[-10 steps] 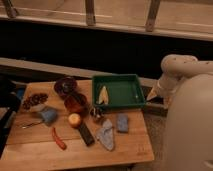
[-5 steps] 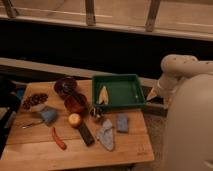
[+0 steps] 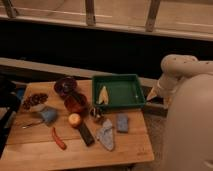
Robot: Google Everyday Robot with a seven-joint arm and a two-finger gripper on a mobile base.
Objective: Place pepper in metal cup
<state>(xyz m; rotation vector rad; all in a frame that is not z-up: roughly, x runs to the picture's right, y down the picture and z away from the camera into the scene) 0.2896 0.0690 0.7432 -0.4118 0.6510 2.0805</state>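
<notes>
The pepper [image 3: 58, 138], slim and red-orange, lies flat on the wooden table [image 3: 35, 150] near the front left. The metal cup [image 3: 95, 114], small and dark, stands near the table's middle, just right of the orange-red bowl [image 3: 76, 102] and below the green tray [image 3: 131, 80]. My gripper [image 3: 151, 94] is at the end of the white arm [image 3: 177, 67] on the right. It hangs just off the tray's right edge, far from the pepper and the cup, and holds nothing that I can see.
A round yellow-orange fruit [image 3: 74, 119] sits between pepper and cup. A dark maroon bowl [image 3: 65, 86] stands behind the orange-red bowl. The tray holds a pale yellow item [image 3: 103, 95]. A dark bar [image 3: 86, 134], grey cloth [image 3: 106, 135], blue sponge [image 3: 122, 122] and blue item [image 3: 48, 115] lie around.
</notes>
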